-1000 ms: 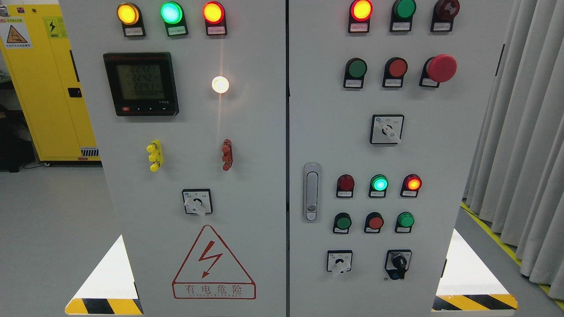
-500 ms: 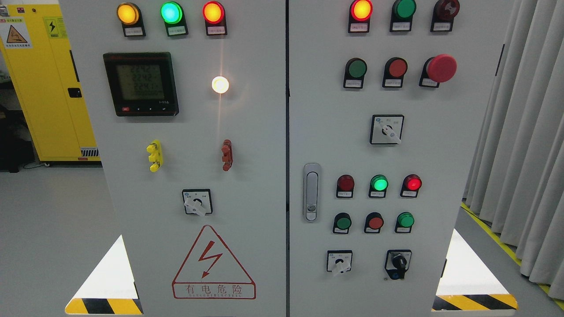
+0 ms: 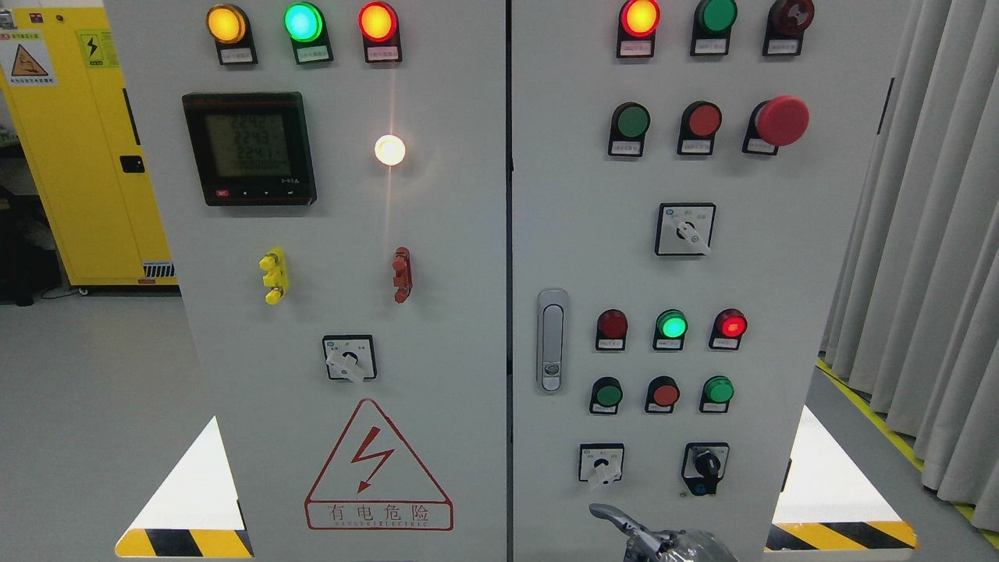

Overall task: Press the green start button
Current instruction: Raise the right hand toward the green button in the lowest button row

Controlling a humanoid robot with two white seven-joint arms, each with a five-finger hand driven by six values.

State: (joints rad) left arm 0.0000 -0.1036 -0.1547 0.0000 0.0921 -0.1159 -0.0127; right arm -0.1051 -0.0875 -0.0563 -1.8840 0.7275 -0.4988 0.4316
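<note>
The green start button may be any of several: a dark one (image 3: 607,394) low on the right door, a brighter one (image 3: 718,389) further right. Below them, a hand (image 3: 652,537) shows at the bottom edge; it is the right hand, its fingers partly closed.

Single head view only; no second view supplied, so no overlap. Camera was aimed straight at grey cabinet (image 3: 437,234), close, slightly downward. Frame was filled by both doors; seam (image 3: 509,234) sat at centre. Top lamps were cropped at upper edge. Yellow cabinet (image 3: 70,156) was caught far left, curtain (image 3: 929,234) right, floor at lower corners.
</note>
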